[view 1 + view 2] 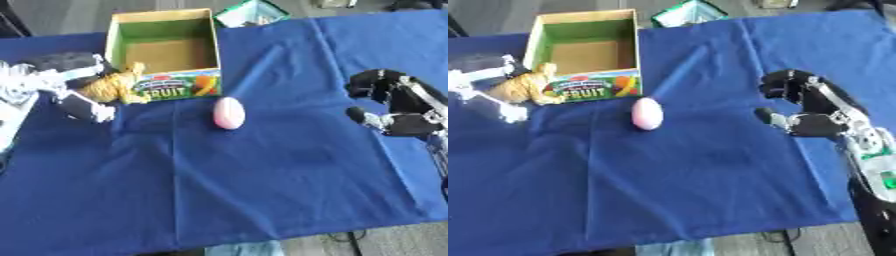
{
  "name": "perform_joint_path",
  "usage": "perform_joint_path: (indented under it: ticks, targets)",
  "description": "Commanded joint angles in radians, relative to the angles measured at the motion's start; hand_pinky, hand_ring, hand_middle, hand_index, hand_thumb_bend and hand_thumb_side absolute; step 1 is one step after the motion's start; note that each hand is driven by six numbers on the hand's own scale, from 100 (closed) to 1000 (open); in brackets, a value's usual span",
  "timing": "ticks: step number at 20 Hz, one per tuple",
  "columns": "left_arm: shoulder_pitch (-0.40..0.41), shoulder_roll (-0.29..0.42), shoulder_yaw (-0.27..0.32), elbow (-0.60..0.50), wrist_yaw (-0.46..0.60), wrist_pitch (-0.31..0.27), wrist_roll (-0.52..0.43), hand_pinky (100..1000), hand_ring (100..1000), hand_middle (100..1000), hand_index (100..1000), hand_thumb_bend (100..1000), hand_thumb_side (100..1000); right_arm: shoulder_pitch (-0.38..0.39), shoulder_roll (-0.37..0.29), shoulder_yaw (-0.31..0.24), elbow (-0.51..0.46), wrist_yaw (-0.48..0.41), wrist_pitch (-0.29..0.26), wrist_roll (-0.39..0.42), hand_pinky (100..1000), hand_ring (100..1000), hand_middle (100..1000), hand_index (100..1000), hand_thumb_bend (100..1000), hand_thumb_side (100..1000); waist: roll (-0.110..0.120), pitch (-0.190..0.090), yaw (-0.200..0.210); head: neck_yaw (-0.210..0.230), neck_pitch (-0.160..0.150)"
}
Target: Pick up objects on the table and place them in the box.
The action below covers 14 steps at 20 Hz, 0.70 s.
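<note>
I see my left hand (66, 82) at the upper left of the frame, partly cut off by the left edge, and its shape is blurred. Its fingers (87, 107) curl around a small orange-and-tan striped thing (112, 85), which looks like a soft toy, though I cannot make out its form. The toy sits just beside the front left corner of the box (164, 50), touching or nearly touching its outer wall; I cannot tell which.

The box stands open in the upper middle, green on its inner walls, brown on its floor, with the word FRUIT on its front face. I see nothing inside it, though the near wall hides the front strip of the floor.

A pale pink egg-shaped object (228, 113) lies on the blue cloth covering the surface (262, 190), just in front of the box's right front corner and apart from both hands.

My right hand (802, 107) hovers at the right middle of the frame, well apart from the egg. Its fingers are curled inward with the thumb pointing toward the centre, and they hold nothing.

Beyond the box, at the top edge, a green-rimmed item (252, 13) is cut off and I cannot identify it. The cloth shows creases running down toward the lower edge.
</note>
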Motion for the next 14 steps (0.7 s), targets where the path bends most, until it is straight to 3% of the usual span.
perform_joint_path:
  ticks: [1,6,14]
  targets:
    - [-0.041,0.034,0.012,0.020,-0.019,-0.007,0.021,663,437,421,692,100,187,-0.013,-0.022,-0.005,-0.008,0.003,-0.002,0.004,805,815,617,761,440,184,0.000,-0.018,-0.003,-0.003,0.005]
    - [-0.110,0.013,0.029,0.099,-0.066,0.013,0.069,659,447,427,699,100,178,-0.015,-0.022,0.005,-0.006,0.005,-0.002,0.013,805,815,617,760,441,184,0.006,-0.022,-0.023,0.004,0.005]
    - [-0.242,-0.080,0.081,0.289,-0.187,0.065,0.188,657,453,431,695,100,174,-0.023,-0.024,0.010,-0.004,0.006,-0.003,0.019,805,815,617,760,440,184,0.012,-0.015,-0.052,0.001,0.004]
